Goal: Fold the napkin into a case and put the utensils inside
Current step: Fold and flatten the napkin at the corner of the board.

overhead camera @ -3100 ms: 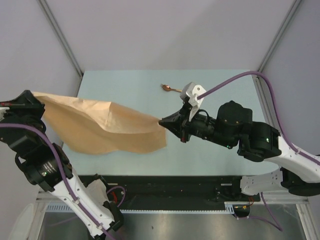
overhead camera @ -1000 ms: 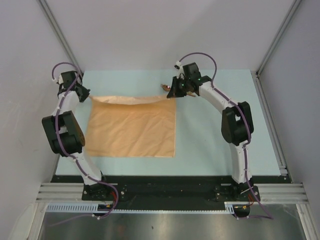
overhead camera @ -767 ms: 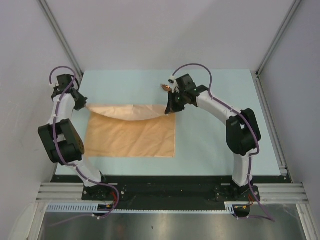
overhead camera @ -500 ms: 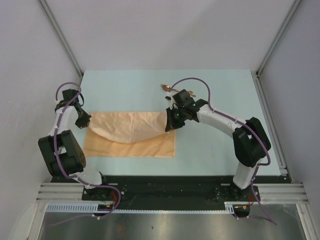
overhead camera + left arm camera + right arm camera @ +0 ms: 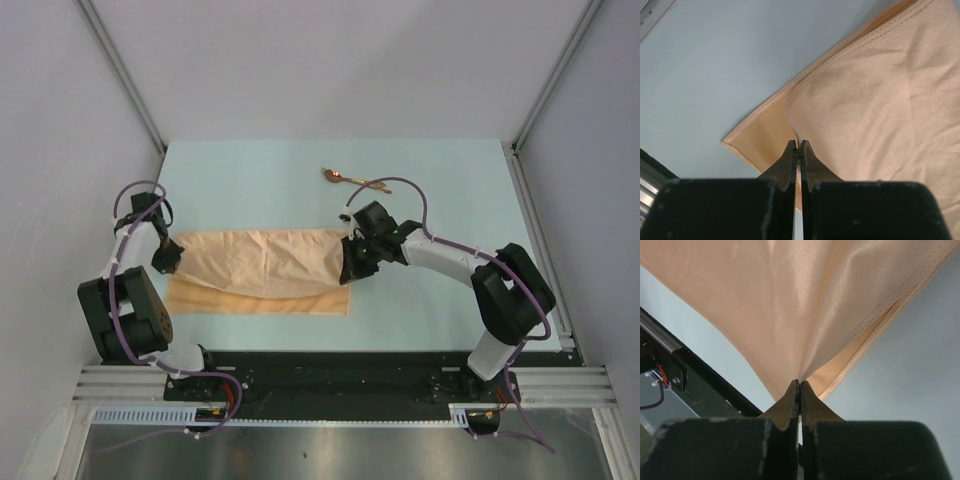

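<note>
The peach-orange napkin (image 5: 262, 270) lies on the table, its far half folded over toward the near edge. My left gripper (image 5: 170, 262) is shut on the napkin's left corner (image 5: 805, 125). My right gripper (image 5: 348, 272) is shut on the right corner (image 5: 805, 330). The lifted layer hangs a little above the lower layer (image 5: 300, 301), whose near strip still shows. The copper-gold utensils (image 5: 352, 180) lie on the table beyond the right arm, apart from the cloth.
The pale blue table (image 5: 440, 300) runs to a black rail (image 5: 330, 370) at the near edge, seen in the right wrist view as a dark bar (image 5: 695, 380). Grey walls stand on three sides.
Both grippers have carried the napkin's far edge toward the near side, laying the far half over the near half. The arms have drawn back from the far part of the table.
</note>
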You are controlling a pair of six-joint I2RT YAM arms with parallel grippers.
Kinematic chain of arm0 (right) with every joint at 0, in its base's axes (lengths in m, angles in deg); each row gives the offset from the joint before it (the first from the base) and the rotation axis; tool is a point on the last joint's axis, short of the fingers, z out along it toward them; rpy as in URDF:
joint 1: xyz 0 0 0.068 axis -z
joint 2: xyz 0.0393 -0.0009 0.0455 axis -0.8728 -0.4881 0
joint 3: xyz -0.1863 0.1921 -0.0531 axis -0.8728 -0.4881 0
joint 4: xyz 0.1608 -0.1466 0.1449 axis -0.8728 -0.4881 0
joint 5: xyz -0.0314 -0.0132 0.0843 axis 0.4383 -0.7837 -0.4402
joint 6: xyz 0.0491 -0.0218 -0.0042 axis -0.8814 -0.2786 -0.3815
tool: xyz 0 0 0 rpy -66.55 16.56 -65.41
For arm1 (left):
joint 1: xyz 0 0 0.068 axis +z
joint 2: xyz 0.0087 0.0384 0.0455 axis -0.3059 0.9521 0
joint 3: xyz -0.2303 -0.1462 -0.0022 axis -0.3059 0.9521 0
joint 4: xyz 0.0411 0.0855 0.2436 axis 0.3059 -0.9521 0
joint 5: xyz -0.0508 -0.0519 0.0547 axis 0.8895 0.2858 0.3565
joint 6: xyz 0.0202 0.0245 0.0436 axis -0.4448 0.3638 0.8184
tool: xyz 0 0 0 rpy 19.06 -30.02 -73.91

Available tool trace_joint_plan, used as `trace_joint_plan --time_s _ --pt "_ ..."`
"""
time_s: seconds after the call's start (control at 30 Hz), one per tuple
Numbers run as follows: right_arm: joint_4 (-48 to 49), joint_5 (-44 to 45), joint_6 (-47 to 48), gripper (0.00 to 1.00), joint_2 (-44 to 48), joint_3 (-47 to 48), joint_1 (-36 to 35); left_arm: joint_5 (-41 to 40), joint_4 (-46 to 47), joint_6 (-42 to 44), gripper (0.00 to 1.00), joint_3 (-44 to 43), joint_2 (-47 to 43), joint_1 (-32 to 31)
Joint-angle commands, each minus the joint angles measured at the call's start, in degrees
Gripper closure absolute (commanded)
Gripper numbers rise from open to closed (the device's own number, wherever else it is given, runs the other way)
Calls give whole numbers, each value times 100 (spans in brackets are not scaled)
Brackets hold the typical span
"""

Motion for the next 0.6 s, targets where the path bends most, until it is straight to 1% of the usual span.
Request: trace_joint_plan --time_s 0.0,0.3,0.57 --pt "346 -139 -57 100 207 -136 -61 -336 0 -101 100 20 181 33" --pt "601 -175 -250 100 -30 -339 -202 -521 229 -13 100 117 593 24" --pt "751 -219 -321 100 -180 -497 -237 -565 361 13 100 196 638 33"
